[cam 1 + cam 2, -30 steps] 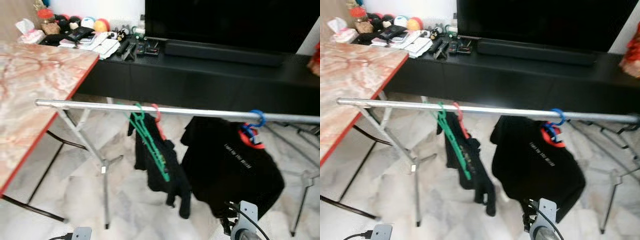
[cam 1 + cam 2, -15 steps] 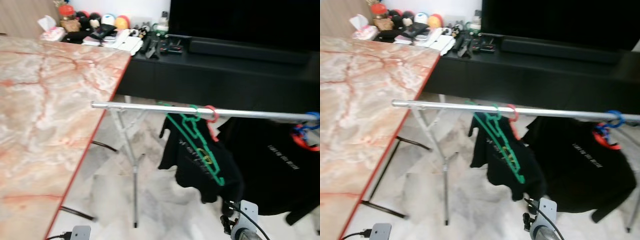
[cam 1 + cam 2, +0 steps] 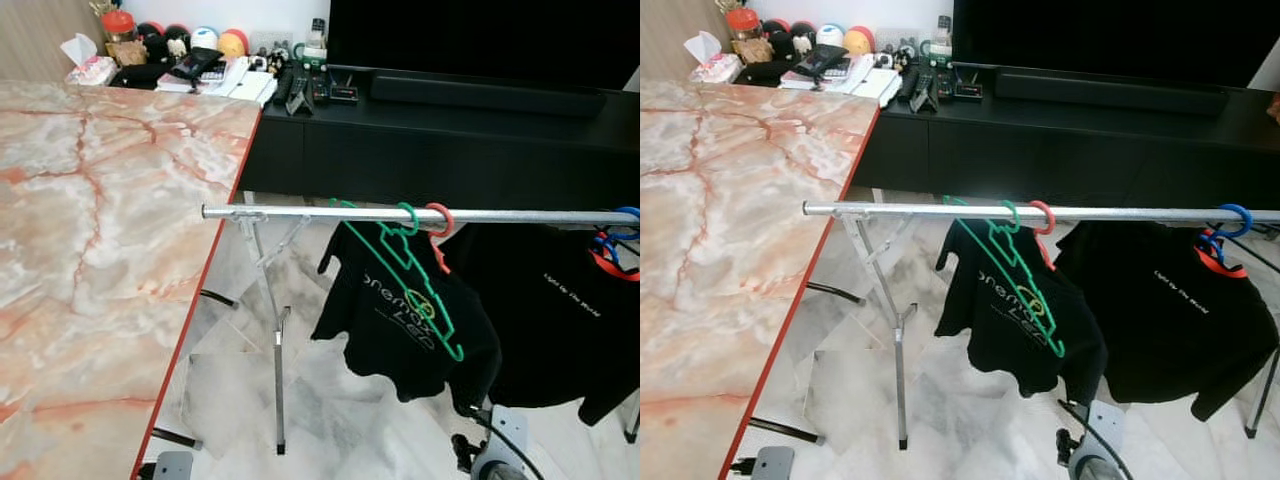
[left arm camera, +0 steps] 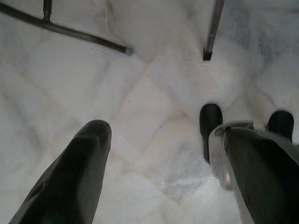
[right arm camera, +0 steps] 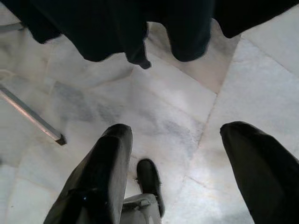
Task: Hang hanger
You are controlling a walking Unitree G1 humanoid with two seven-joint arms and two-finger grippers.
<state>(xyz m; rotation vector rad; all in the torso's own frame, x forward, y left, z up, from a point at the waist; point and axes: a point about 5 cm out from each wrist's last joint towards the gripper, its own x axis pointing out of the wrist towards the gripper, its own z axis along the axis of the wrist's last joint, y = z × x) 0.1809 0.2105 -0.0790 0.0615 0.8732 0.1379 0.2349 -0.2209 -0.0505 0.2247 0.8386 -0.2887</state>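
Observation:
A silver rail runs across at mid height on a folding rack. An empty green hanger hangs on it by its hook, tilted down to the right. Right beside it, a red hanger carries a black printed T-shirt. Further right, a blue hanger holds another black shirt. Both arms hang low, but well above the floor. My left gripper is open over the marble tiles and holds nothing. My right gripper is open and empty too, below the hems of the black shirts.
A marble table with a red edge stands close on the left. Behind the rack runs a long black TV console with clutter at its left end. The rack's metal legs stand on pale floor tiles.
The camera has swung left, so the table takes up more of the view and the rack sits further right. The hangers keep their places on the rail. Both grippers stay low.

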